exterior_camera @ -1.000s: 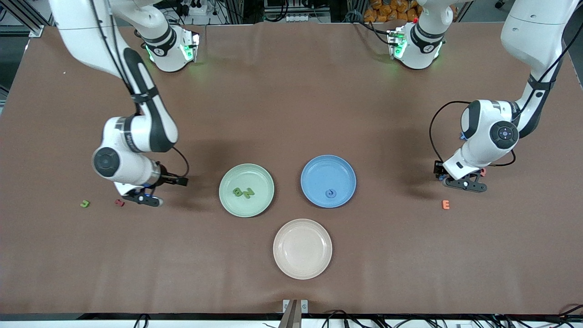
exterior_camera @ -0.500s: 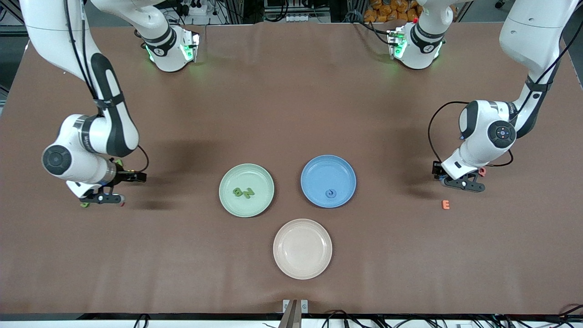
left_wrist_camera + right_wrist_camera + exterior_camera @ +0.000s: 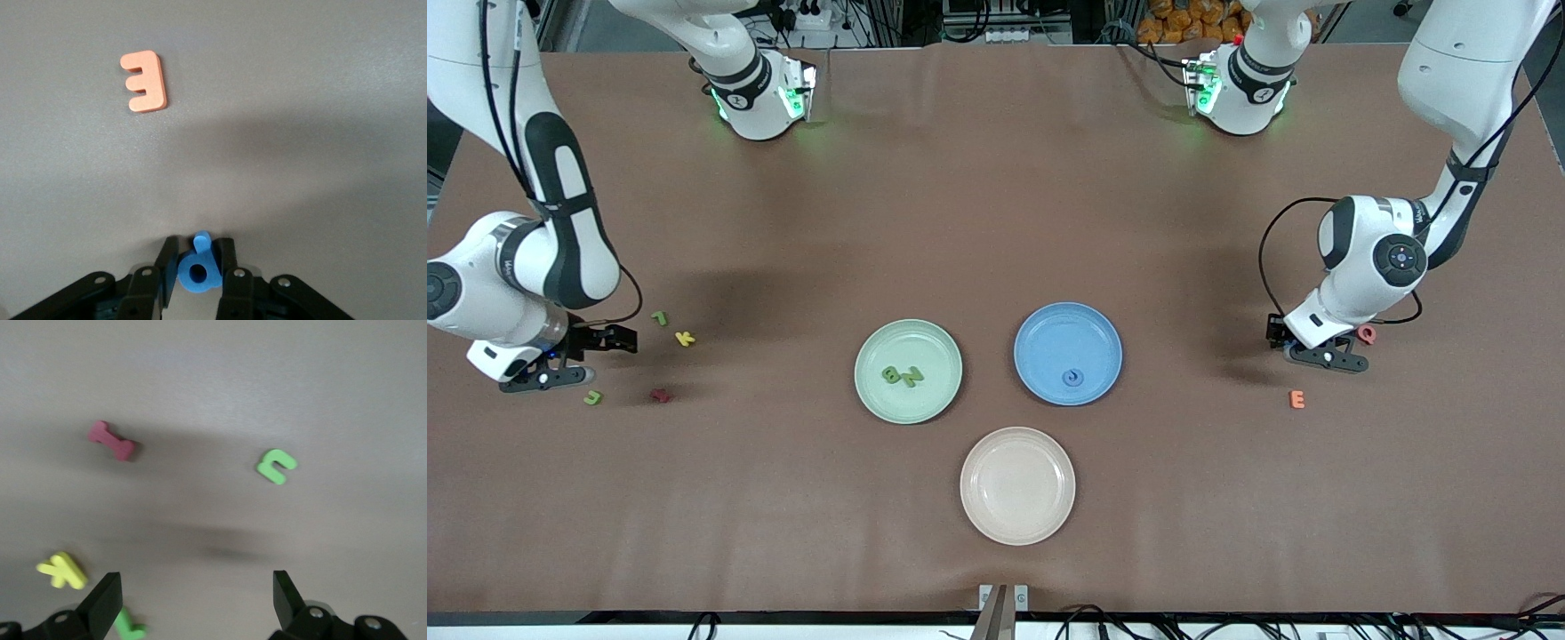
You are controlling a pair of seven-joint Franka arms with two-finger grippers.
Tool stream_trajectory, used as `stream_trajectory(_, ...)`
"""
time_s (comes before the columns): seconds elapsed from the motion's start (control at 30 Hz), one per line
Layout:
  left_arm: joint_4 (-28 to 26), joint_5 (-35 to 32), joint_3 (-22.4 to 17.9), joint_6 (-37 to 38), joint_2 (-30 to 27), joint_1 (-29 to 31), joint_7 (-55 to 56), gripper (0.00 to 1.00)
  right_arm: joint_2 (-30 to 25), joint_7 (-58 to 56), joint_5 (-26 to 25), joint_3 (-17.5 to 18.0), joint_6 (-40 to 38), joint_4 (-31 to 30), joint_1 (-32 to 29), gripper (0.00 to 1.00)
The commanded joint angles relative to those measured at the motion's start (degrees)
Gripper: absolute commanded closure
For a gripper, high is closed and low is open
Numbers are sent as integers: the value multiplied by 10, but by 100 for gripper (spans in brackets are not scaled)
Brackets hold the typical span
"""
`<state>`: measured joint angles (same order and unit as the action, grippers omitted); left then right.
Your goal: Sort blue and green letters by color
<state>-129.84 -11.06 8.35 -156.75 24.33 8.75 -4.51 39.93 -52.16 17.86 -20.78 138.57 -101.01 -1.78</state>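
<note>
My left gripper (image 3: 1320,356) is low at the left arm's end of the table, its fingers pressed on either side of a small blue P (image 3: 198,270). My right gripper (image 3: 541,377) hangs open over the table at the right arm's end, holding nothing. A green hook letter (image 3: 592,397) (image 3: 276,466) lies beside it, and a second green hook (image 3: 659,317) (image 3: 128,625) lies farther from the front camera. The green plate (image 3: 927,341) holds a green B (image 3: 890,374) and N (image 3: 910,378). The blue plate (image 3: 1056,332) holds one blue letter (image 3: 1072,378).
An empty pink plate (image 3: 1017,485) sits nearest the front camera. An orange E (image 3: 1297,399) (image 3: 143,81) and a pink-red Q (image 3: 1366,334) lie by the left gripper. A dark red letter (image 3: 660,395) (image 3: 112,441) and a yellow K (image 3: 685,338) (image 3: 61,571) lie near the green hooks.
The right arm has swung out toward its end of the table, uncovering the yellow K and a green hook. The left gripper's fingers have closed in on the blue P.
</note>
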Motion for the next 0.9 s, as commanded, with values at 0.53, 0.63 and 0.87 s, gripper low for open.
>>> stream_trajectory(0.53,-16,1,-6,-8,-10,-2,5,72,55,-16,22,51,23,59,-53,5)
stream_trajectory(0.63,-17,2,-6,-8,-13,-5,6,72,55,-17,20,51,23,59,-52,21)
stream_trajectory(0.87,-28,1,-6,-7,-31,-16,23,72,53,-16,19,51,22,59,-48,59)
